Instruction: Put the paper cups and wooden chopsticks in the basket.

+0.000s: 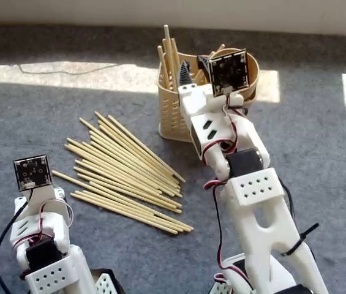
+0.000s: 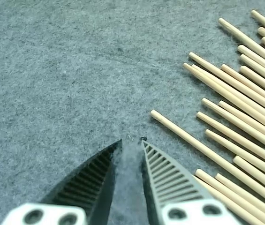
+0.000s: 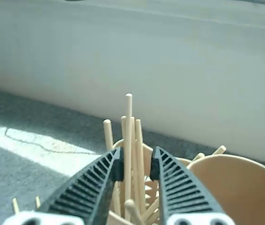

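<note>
A cream slatted basket (image 1: pixel 170 116) stands at the back of the grey carpet, with several wooden chopsticks (image 1: pixel 170 52) upright in it and a tan paper cup (image 1: pixel 253 78) at its right side. My right gripper (image 1: pixel 195 68) hovers over the basket mouth, open. In its wrist view, standing chopsticks (image 3: pixel 128 136) rise in the gap between the jaws (image 3: pixel 137 164), and the paper cup (image 3: pixel 235 187) sits beside them. Several loose chopsticks (image 1: pixel 124 171) lie fanned on the carpet. My left gripper (image 2: pixel 132 140) is narrowly open and empty just above the carpet, close to the nearest chopstick (image 2: pixel 188 140).
A white wall runs along the back edge. Sunlit patches (image 1: pixel 56 73) fall on the carpet, and a thin cable (image 1: pixel 50 68) lies at the far left. Bare carpet lies left of the chopstick pile and to the right of the basket.
</note>
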Action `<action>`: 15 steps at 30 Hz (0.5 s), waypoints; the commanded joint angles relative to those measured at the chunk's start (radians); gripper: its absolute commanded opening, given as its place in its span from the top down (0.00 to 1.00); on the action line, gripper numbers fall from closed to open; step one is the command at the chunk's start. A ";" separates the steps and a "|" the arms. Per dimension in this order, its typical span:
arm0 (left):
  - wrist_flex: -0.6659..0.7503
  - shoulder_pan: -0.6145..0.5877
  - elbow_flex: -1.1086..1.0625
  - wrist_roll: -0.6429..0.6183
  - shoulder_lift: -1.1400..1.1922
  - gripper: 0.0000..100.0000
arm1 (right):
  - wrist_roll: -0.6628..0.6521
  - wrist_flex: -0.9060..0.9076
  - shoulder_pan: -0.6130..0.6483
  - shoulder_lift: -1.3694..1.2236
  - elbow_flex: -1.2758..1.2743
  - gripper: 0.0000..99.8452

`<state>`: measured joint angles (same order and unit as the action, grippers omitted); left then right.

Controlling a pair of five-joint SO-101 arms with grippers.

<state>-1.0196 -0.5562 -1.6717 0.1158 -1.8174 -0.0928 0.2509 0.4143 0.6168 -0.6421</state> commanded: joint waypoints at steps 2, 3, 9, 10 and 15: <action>0.021 -0.010 -0.008 0.006 -0.007 0.93 | 0.002 0.243 0.104 0.163 0.008 0.90; 0.021 -0.010 -0.008 0.006 -0.007 0.93 | 0.002 0.283 0.122 0.193 0.008 0.90; 0.021 -0.010 -0.008 0.006 -0.007 0.93 | 0.000 0.481 0.219 0.283 0.008 0.90; 0.021 -0.012 -0.007 0.006 -0.007 0.93 | 0.000 0.516 0.237 0.282 0.010 0.90; 0.021 -0.031 0.002 0.006 -0.008 0.93 | 0.000 0.634 0.338 0.280 0.005 0.90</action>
<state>-1.0196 -0.5562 -1.6717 0.1158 -1.8174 -0.0928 0.8324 0.6935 0.8700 -0.6421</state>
